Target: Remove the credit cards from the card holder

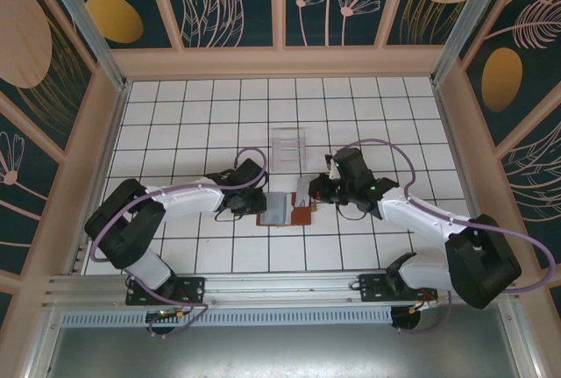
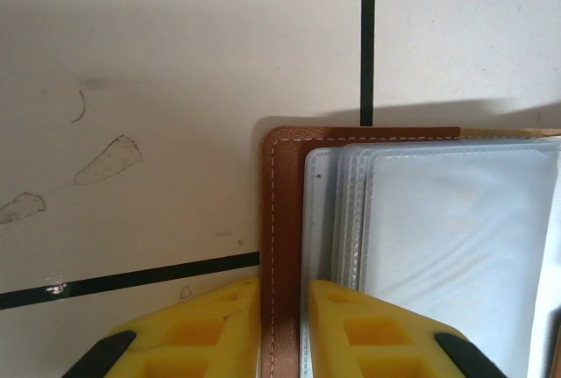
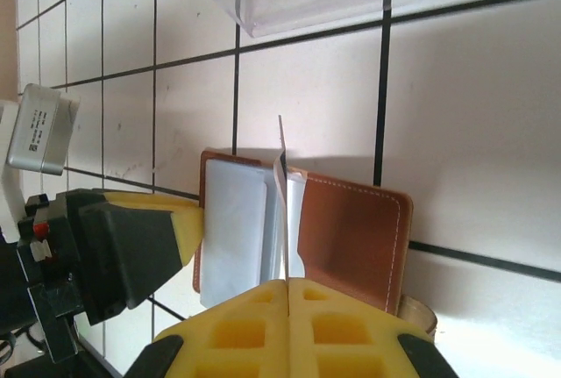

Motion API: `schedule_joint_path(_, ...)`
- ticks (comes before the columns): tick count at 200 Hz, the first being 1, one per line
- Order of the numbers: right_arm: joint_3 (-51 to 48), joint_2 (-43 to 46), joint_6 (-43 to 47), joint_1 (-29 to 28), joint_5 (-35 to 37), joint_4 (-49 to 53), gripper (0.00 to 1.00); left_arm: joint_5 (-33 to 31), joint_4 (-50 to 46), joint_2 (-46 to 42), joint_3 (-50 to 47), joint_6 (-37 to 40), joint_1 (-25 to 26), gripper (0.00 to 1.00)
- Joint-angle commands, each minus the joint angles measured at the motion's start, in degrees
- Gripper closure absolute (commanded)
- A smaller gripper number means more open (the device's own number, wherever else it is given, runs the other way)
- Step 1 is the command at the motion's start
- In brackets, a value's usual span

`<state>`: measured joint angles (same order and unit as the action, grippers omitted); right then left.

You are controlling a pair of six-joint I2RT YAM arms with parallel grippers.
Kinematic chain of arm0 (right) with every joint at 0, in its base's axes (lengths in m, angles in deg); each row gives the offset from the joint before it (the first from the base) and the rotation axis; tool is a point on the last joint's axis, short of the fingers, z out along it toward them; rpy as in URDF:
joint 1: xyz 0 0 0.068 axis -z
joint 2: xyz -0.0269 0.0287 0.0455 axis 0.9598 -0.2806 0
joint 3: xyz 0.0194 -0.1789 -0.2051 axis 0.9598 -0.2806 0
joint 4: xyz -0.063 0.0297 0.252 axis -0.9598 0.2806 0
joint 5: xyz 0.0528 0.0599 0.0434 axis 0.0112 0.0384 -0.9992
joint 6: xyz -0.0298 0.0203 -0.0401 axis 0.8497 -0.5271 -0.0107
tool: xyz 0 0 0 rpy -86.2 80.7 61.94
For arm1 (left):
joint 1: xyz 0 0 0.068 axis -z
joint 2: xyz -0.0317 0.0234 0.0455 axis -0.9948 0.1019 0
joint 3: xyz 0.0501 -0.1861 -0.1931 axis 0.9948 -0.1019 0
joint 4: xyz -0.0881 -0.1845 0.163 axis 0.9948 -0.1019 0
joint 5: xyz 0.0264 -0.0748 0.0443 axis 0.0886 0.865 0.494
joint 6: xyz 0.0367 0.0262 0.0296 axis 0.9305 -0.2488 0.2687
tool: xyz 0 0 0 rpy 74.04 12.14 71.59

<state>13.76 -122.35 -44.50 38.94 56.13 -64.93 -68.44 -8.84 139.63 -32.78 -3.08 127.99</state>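
Observation:
The brown leather card holder [image 1: 285,211] lies open on the tiled table, its grey-blue and clear pockets [image 2: 447,220] facing up. My left gripper [image 2: 283,308] is at the holder's left border [image 2: 282,203]. Its jaws are a narrow gap apart, with the stitched leather strip showing between the tips. My right gripper [image 3: 287,286] is shut on a thin pale credit card [image 3: 282,185]. The card stands upright, edge-on, over the holder's spine, with a clear sleeve leaf curling up beside it. From above, the card [image 1: 301,192] is a pale tilted rectangle. Other cards are hidden in the pockets.
A clear acrylic stand [image 1: 287,148] sits just beyond the holder, towards the back wall. The holder's little brown strap tab [image 3: 416,312] pokes out at its right edge. Wooden walls enclose the white tiled table [image 1: 202,106].

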Motion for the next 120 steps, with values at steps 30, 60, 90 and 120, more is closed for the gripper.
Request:
schedule_joint_path(30,7.6,1.6,17.4,0.6,3.8,5.8,1.00,-2.2,-3.2,-2.2,-0.2,1.1,0.1,0.77)
schedule_joint_path(60,12.0,-0.9,30.3,1.0,6.3,8.0,1.00,-2.6,-3.4,-2.8,-0.1,1.1,0.2,0.77)
schedule_joint_path(90,16.7,-5.4,46.3,0.9,8.2,10.1,1.00,-2.4,-3.2,-3.0,-0.2,1.0,0.1,0.76)
schedule_joint_path(120,22.5,-10.5,60.6,1.0,9.8,12.2,1.00,-2.5,-3.3,-3.4,-0.5,1.1,0.1,0.76)
